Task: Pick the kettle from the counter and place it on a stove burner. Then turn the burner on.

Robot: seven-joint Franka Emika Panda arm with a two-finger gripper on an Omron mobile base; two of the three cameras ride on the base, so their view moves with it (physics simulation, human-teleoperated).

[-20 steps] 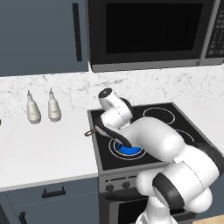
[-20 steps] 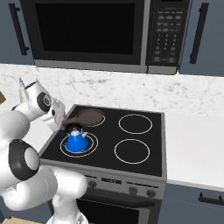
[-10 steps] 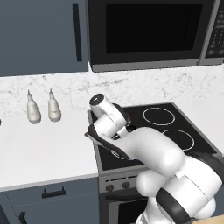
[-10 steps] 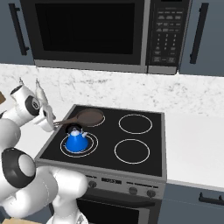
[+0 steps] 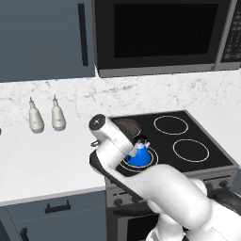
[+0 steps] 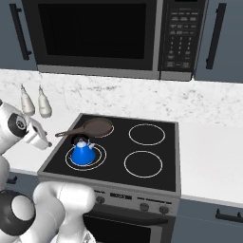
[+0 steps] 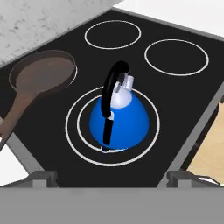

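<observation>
The small blue kettle [image 7: 120,116] stands upright on the stove burner [image 7: 70,127], the double white ring at the front left of the black cooktop. The rings are white, not glowing. The kettle [image 5: 139,155] [image 6: 83,153] is free of any grip. My gripper [image 7: 112,179] is open, drawn back from the kettle toward the stove's front left corner, with nothing between its fingertips [image 7: 43,177]. From the right base view my hand [image 6: 38,135] hangs left of the cooktop, over the white counter [image 5: 47,160].
A dark brown frying pan [image 7: 41,78] [image 6: 97,126] lies on the back left ring, its handle reaching toward the counter. Two cream bottles [image 5: 35,117] [image 5: 58,115] stand by the backsplash. A microwave [image 6: 109,35] hangs above. Stove knobs [image 6: 141,206] line the front panel.
My hand has pulled back and to the left, away from the kettle. The kettle stays on the double-ring burner. The gripper has stayed open.
</observation>
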